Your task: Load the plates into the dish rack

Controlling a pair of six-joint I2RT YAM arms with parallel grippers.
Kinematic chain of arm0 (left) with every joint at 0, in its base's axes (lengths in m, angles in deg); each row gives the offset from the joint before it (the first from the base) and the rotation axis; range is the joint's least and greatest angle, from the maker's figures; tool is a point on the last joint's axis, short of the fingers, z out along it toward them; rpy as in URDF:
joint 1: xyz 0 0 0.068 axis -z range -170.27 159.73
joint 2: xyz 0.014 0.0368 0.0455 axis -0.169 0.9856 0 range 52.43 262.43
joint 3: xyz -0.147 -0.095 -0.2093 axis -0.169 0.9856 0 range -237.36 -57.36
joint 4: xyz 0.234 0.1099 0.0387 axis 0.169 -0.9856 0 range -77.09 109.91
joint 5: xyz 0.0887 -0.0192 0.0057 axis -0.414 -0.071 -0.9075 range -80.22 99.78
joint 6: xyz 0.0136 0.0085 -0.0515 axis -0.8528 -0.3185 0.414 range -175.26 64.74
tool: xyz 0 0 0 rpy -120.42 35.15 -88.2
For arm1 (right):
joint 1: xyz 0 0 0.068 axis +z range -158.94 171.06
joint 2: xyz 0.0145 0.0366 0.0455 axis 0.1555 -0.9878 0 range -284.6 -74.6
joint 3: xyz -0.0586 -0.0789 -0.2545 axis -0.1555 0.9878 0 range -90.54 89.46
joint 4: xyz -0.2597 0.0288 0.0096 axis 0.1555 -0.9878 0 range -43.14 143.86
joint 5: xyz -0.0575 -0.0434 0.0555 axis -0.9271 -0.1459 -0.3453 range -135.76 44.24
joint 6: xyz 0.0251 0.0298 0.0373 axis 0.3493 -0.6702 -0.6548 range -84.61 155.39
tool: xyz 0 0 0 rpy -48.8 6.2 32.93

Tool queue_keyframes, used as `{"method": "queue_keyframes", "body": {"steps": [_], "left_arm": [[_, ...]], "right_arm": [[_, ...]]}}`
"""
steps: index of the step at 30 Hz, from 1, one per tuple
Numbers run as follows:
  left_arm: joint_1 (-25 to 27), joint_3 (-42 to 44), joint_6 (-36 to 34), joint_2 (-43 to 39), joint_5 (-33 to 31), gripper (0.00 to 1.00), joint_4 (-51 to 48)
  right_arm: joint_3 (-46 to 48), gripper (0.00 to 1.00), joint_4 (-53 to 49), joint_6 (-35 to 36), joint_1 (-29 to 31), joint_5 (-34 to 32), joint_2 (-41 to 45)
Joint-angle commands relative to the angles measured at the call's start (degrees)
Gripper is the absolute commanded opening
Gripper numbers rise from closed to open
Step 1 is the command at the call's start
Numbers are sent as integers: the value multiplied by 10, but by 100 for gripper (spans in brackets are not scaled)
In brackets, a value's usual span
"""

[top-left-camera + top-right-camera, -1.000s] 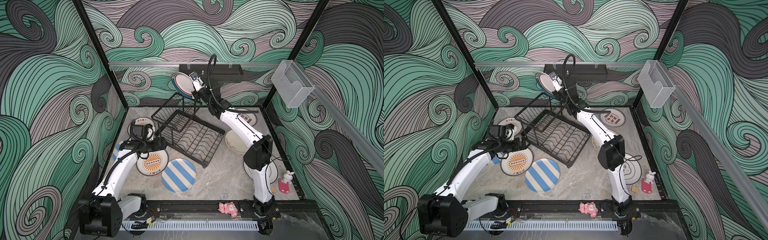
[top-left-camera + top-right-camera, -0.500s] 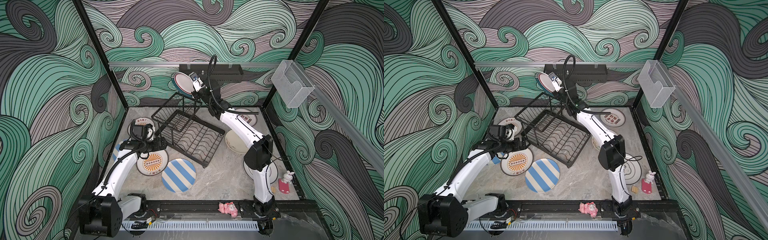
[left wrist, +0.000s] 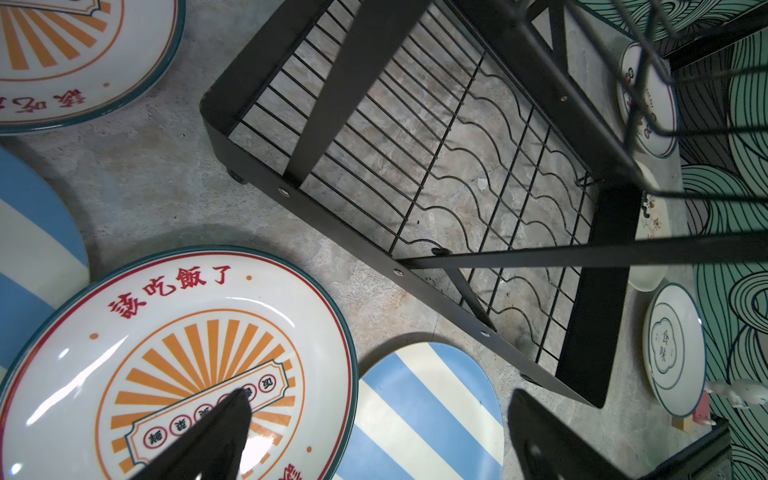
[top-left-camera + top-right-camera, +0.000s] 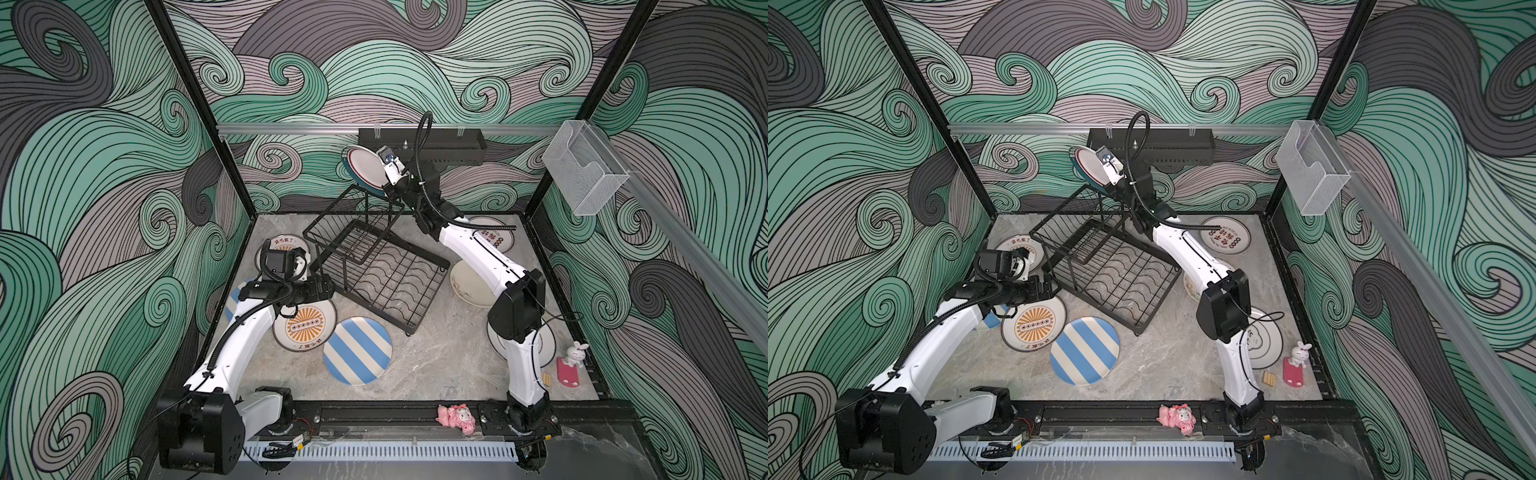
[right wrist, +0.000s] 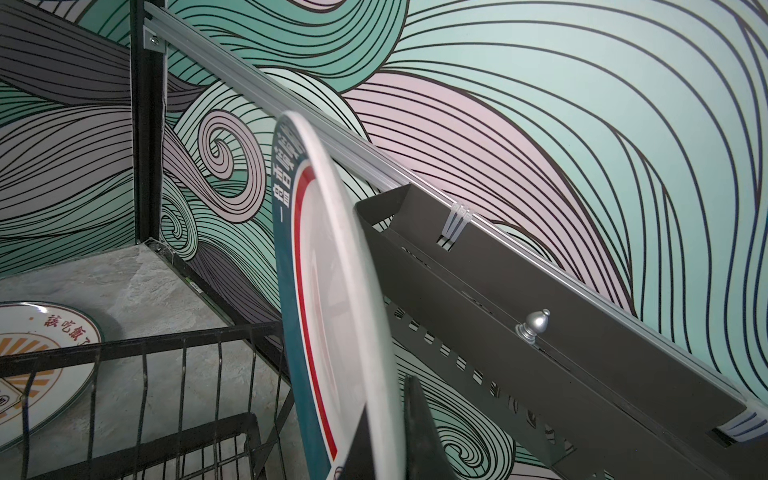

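1. Marble-look tabletop (image 4: pixel 436 365) inside a booth of green and grey wave-pattern walls. Black dish rack (image 4: pixel 369 308) set askew near the middle, base grid and raised basket both bare of plates.
2. Right gripper (image 5: pixel 386 453): clamped on the rim of the green-rimmed plate (image 5: pixel 332 291), one finger on each face. Plate held upright and high, above the far end of the raised basket and near the black wall tray (image 5: pixel 540 332). Judged so held in order to enter a slot edge-first rather than land flat.
3. Left gripper (image 3: pixel 379 399): fingers spread, nothing between them. Hanging just beside the rack's near edge, over a sunburst plate (image 3: pixel 187 365) and a striped plate (image 3: pixel 424 407); probably parked clear of the loading, ready for a next pick.
4. Other plates flat on the tabletop around the rack, in a top view: second sunburst plate (image 4: pixel 286 242), second striped plate (image 4: pixel 232 299) mostly under the left arm, red-lettered plate (image 4: pixel 496 241), doodled cream plate (image 4: pixel 469 286), flower-outline plate (image 4: pixel 546 345) partly behind the right arm. Loading judged barely begun.
5. Right wrist view only: plate seen edge-on, grip at the rim, lettering on the green band, red inner ring. Landing slot not shown there.
6. Left wrist view only: spread fingers and empty wavy base wires, both hard to read from above.
7. Both top views only: full layout, height of the held plate over the rack.
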Motion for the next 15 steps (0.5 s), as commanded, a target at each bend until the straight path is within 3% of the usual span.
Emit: {"method": "queue_keyframes", "body": {"steps": [1, 15], "left_arm": [[-4, -2, -12, 3, 8, 99, 0], [-4, -1, -12, 2, 8, 99, -2]], "right_arm": [[0, 0, 52, 10, -5, -19, 2], [23, 0, 60, 32, -7, -33, -5]]}}
